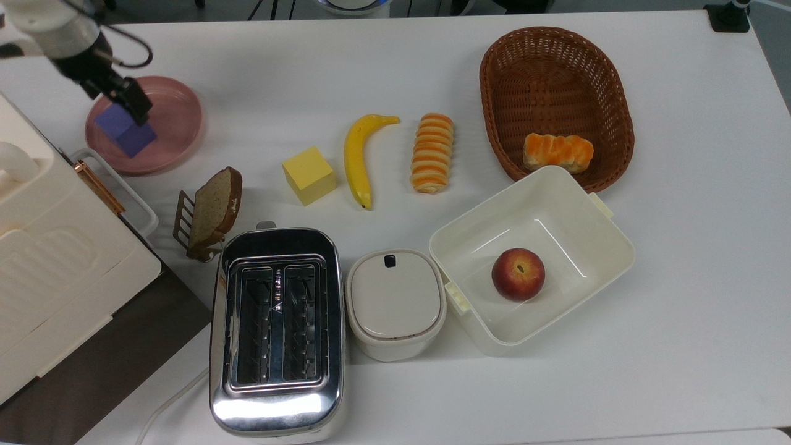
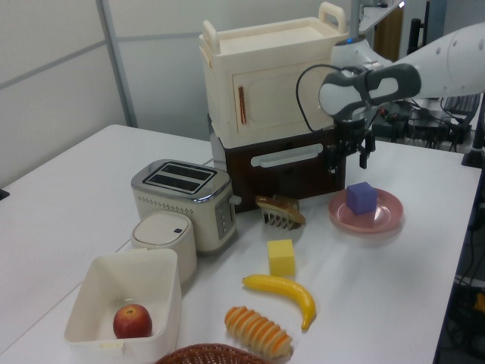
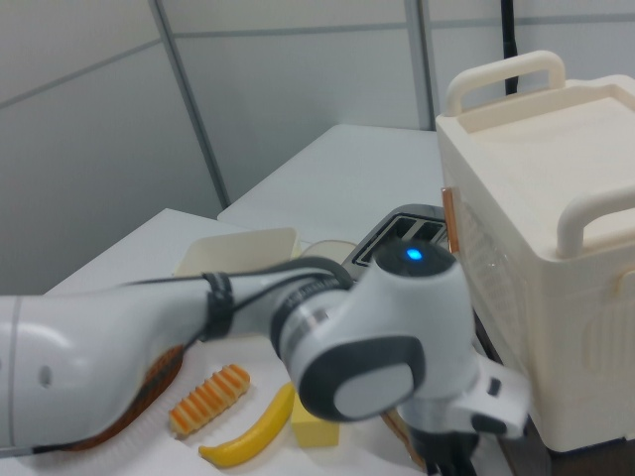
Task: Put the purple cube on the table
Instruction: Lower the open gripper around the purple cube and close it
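The white table [image 1: 680,346] carried a cream cabinet [image 2: 265,72] at the top view's left edge, one toaster [image 1: 276,330], one open tub [image 1: 596,259] holding a peach [image 1: 518,274], one wicker basket [image 1: 494,86], one banana [image 1: 357,157], and two cubes. The purple cube [image 2: 361,198] sat corner-on, with no long axis, on the pink plate [image 1: 179,123] near the far-left corner. The gripper [image 2: 348,157] hovered above it, fingers spread, partly masking it in the top view.

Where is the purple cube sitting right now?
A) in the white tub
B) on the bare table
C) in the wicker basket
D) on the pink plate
D: the purple cube rests on the pink plate, with the gripper just above it.
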Robot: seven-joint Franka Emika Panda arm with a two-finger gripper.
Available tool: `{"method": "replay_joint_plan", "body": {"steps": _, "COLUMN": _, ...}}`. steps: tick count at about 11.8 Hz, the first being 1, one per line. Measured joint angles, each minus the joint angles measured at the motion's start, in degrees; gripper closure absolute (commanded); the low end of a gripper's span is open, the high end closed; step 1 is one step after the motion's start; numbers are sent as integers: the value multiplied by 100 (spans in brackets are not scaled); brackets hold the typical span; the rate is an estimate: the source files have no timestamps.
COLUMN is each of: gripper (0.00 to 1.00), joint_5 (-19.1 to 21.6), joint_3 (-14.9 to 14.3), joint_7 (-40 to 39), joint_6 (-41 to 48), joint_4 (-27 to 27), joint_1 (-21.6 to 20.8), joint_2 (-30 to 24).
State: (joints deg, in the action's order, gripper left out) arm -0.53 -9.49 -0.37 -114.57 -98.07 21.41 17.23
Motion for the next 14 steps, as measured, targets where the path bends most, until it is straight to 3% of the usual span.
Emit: {"method": "replay_joint_plan", "body": {"steps": 14, "gripper": 0, "joint_5": -23, "joint_3": -112, "joint_7": 121, "joint_6": -379, "joint_4": -314, "joint_1": 124, "joint_2": 108}}
